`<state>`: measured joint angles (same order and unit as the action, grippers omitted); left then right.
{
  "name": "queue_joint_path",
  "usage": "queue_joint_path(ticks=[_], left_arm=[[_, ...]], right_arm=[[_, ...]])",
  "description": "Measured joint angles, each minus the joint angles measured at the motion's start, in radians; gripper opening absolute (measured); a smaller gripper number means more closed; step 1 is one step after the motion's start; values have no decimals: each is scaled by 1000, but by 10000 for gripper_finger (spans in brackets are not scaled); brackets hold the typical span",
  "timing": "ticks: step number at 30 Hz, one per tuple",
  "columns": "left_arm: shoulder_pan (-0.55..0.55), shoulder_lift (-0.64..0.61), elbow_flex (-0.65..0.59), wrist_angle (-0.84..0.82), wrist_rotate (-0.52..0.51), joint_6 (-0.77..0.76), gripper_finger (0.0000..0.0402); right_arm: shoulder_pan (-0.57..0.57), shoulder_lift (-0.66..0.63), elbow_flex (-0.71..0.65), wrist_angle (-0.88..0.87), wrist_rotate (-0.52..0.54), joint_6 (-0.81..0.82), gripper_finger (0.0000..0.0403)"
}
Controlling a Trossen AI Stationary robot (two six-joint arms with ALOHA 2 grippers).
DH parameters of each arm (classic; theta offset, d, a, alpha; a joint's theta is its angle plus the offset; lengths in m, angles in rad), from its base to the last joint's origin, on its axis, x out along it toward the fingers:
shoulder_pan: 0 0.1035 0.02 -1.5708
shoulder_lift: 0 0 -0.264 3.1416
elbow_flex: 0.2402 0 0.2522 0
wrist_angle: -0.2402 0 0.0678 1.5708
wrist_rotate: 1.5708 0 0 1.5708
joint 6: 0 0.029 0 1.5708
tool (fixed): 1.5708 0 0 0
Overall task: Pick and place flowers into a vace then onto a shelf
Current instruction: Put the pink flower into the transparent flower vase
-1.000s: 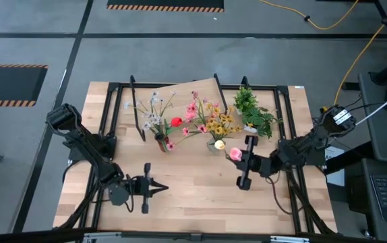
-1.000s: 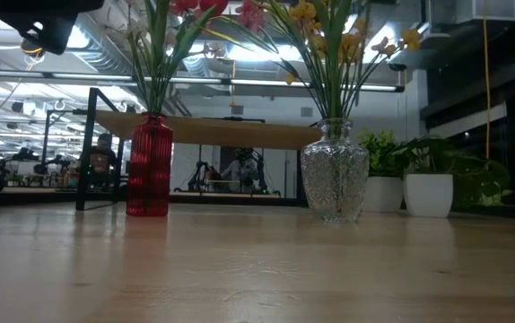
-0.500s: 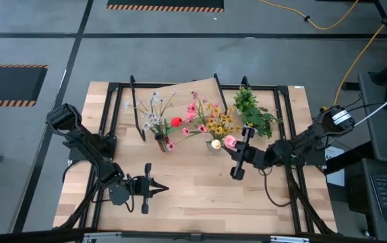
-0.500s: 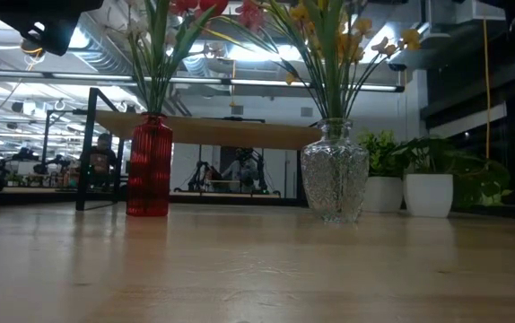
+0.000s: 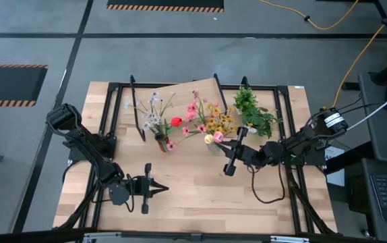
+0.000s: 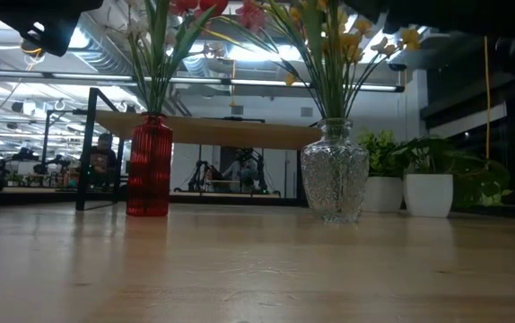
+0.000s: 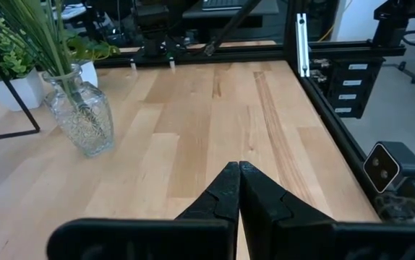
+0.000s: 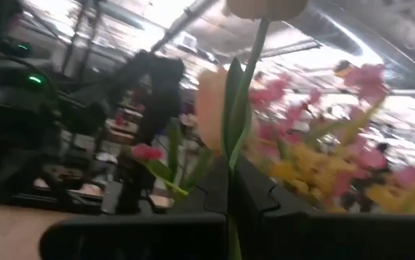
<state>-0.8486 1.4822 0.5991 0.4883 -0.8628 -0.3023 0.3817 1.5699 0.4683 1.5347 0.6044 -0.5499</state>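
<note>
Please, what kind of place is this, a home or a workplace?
Most likely a robotics lab or workshop, not a home. The wooden table stands on a grey floor with striped hazard markings, a yellow cable trails across it, and the low view shows more work benches under exposed ceiling ducts.

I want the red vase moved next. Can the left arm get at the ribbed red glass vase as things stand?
Probably yes. The left gripper waits shut over bare tabletop, and nothing stands between it and the ribbed red glass vase. It would have to open first and mind the overhanging flowers.
</note>
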Motion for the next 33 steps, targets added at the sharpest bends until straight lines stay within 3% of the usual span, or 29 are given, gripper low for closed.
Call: queue_joint_path(ticks=[18,25,33], left_arm=[[0,0,0,0,1,-10,3],[0,0,0,0,1,-17,3],[0,0,0,0,1,-18,4]], right_arm=[[1,93,0,-3,155,52,5],[3,90,0,-6,183,64,33],[78,66,0,-7,349,51,86]])
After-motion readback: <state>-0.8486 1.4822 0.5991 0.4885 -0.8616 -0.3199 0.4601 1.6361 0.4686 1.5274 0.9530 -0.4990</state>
